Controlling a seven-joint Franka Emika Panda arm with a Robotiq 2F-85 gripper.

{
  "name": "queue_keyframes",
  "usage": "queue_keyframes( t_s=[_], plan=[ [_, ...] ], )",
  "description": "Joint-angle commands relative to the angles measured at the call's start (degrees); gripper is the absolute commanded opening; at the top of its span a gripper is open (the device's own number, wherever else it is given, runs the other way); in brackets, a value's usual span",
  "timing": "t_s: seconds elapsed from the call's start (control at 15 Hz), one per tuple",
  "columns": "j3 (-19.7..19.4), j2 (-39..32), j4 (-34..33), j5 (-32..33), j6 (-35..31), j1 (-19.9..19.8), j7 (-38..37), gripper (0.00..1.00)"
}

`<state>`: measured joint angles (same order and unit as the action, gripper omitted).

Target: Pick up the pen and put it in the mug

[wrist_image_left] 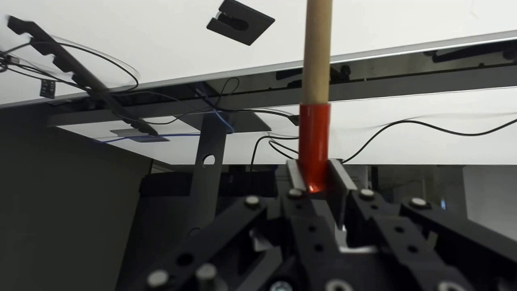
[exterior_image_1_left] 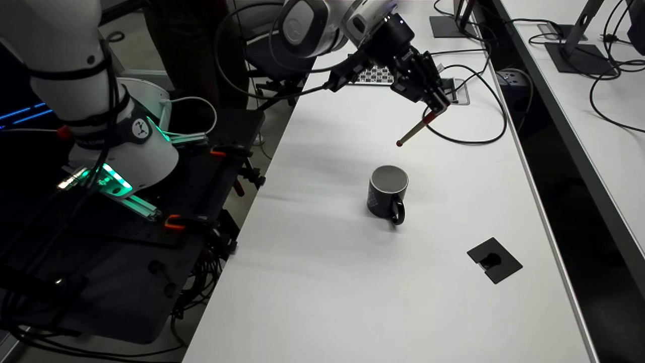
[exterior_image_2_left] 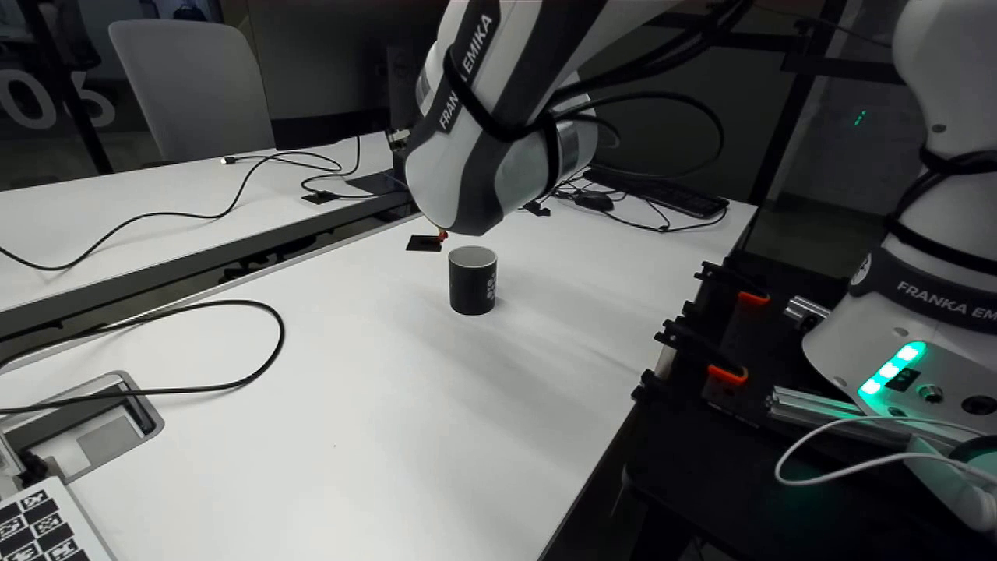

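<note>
The pen [exterior_image_1_left: 416, 131] is a thin tan stick with a red end. My gripper [exterior_image_1_left: 442, 107] is shut on its red end, between the two fingertips [wrist_image_left: 318, 178] in the wrist view. The pen slants downward in the air, its free end on the mug's side, apart from the mug. In an exterior view only a small reddish bit of the pen [exterior_image_2_left: 442, 234] shows below the arm, and the gripper is hidden there. The dark mug [exterior_image_1_left: 387, 195] stands upright on the white table, handle at its side; it also shows in an exterior view [exterior_image_2_left: 472, 285]. The wrist view does not show the mug.
A flat black square plate [exterior_image_1_left: 496, 262] lies on the table. A black cable loop [exterior_image_1_left: 471, 142] lies on the table, beside the gripper. A keyboard [exterior_image_1_left: 374, 75] is behind the gripper. Monitor stands [exterior_image_1_left: 447, 26] and a long table edge [exterior_image_1_left: 544, 206] lie beyond.
</note>
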<state>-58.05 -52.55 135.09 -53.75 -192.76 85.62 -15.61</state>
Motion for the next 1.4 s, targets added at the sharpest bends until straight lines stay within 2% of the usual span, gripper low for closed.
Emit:
queue_keyframes(
  t_s=[0.0,0.2,0.27,0.67,0.73,1.33],
  plan=[
    [-3.13,-5.13,-0.63,-3.68,6.67,4.53,-2.66,0.05],
    [-2.85,-5.24,-2.90,-1.94,11.49,4.63,-3.29,0.05],
    [-1.39,-2.92,-1.06,-1.90,7.95,3.61,-1.89,0.19],
    [-1.59,-3.30,-2.31,-1.90,10.14,3.86,-1.99,0.19],
    [-1.62,-3.31,-2.31,-1.90,10.17,3.86,-1.99,0.05],
    [-7.27,-6.88,0.99,-1.95,14.82,4.82,-3.39,0.05]
  ],
)
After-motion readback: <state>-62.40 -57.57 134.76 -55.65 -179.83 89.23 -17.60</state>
